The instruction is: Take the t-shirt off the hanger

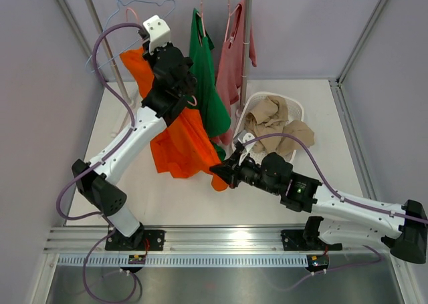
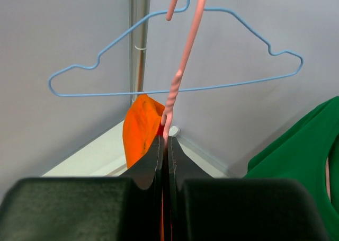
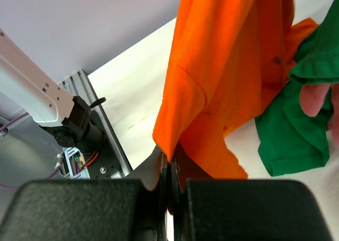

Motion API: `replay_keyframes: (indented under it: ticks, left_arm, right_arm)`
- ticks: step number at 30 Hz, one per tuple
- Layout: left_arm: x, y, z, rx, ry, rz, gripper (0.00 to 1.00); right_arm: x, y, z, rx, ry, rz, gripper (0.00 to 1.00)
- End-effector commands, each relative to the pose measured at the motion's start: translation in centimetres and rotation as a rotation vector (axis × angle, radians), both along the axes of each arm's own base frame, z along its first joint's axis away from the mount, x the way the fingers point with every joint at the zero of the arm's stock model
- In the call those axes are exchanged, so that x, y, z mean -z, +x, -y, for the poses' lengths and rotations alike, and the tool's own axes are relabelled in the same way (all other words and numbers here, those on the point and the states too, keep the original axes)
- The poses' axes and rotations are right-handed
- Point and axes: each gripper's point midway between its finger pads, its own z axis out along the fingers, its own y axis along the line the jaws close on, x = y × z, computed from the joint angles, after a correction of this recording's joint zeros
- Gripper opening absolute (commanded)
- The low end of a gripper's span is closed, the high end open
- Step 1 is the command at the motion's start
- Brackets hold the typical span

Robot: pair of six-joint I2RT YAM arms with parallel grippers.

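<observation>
1. At back left of the surface [image 1: 321,117], below the clothes rail: orange t-shirt [image 1: 177,140], hanging in a long diagonal drape from high at the left down toward the centre. Still on its hanger.
2. Pink hanger [image 2: 177,82], thin wire with a twisted neck. Rises straight up from between the left fingers; hook end runs out of the top of the left wrist view, so cannot tell whether it sits on the rail.
3. Left gripper [image 2: 165,145], raised high on its arm. Fingers pressed tight together on the neck of the pink hanger, with orange cloth showing just behind and below them.
4. Right gripper [image 1: 224,170], low and near the centre of the surface. Fingers clamped together on the lower edge of the orange t-shirt, cloth spilling out above and beside them in the right wrist view.
5. Blue hanger [image 2: 106,93], bare wire, hanging behind the pink hanger.
6. Green garment [image 1: 207,83], on the rail just right of the orange t-shirt, its lower end touching the orange cloth.
7. Pink top [image 1: 231,63], on the rail right of the green garment.
8. White basket [image 1: 257,103], on the surface at back right, holding beige clothes [image 1: 277,123].
</observation>
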Motion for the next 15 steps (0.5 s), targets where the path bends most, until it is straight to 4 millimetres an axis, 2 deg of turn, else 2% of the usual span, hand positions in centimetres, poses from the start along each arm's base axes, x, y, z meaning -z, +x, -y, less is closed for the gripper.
replay_keyframes:
  ticks: [1,2,4,5,6,7,8,9,11,12,13,14,15]
  left_arm:
    - [-5.4,-1.5,-2.1,-0.002,-0.098,0.164,0.0]
    - [-5.0,-1.7,-2.1,0.008,-0.107,0.149,0.0]
    - [-4.8,-2.1,-1.4,0.077,-0.106,0.13,0.0]
    - [-5.2,-3.6,-1.8,0.11,-0.13,0.132,0.0]
    - [-3.8,-3.8,-0.4,0.194,-0.102,0.088,0.0]
    - [-3.2,-4.5,0.0,0.253,-0.103,0.064,0.0]
    - [-3.0,-6.5,-0.4,0.333,-0.162,0.058,0.0]
    - [-1.2,-6.7,1.7,0.479,-0.171,0.017,0.0]
    - [-0.2,-8.4,3.3,0.644,-0.214,0.01,0.0]
    - [-0.7,-10.5,3.9,0.767,-0.236,0.024,0.0]
    - [0.6,-11.2,4.5,0.821,-0.242,-0.012,0.0]
    - [1.6,-12.2,4.9,0.872,-0.243,-0.06,0.0]
    - [1.1,-13.9,5.2,0.949,-0.256,-0.051,0.0]
  right_arm:
    - [0.3,-0.6,-0.8,-0.014,0.018,-0.027,0.0]
    - [0.5,-0.3,-1.1,-0.007,0.007,-0.023,0.0]
    - [-0.3,0.3,-1.5,0.01,0.015,-0.004,0.0]
    - [-0.1,0.9,-1.8,0.026,-0.004,0.002,0.0]
    - [-1.4,1.5,-2.0,0.048,0.004,0.018,0.0]
    - [-1.7,1.8,-2.3,0.055,-0.005,0.025,0.0]
    - [-1.5,2.4,-2.7,0.069,-0.031,0.036,0.0]
    - [-3.4,2.8,-3.1,0.081,-0.009,0.051,0.0]
    - [-3.6,3.5,-3.8,0.09,-0.045,0.068,0.0]
    - [-5.8,4.0,-4.1,0.101,-0.024,0.087,0.0]
    - [-4.7,4.6,-4.6,0.107,-0.077,0.073,0.0]
    - [-5.3,5.0,-4.8,0.112,-0.083,0.085,0.0]
    - [-6.0,5.3,-4.7,0.115,-0.106,0.078,0.0]
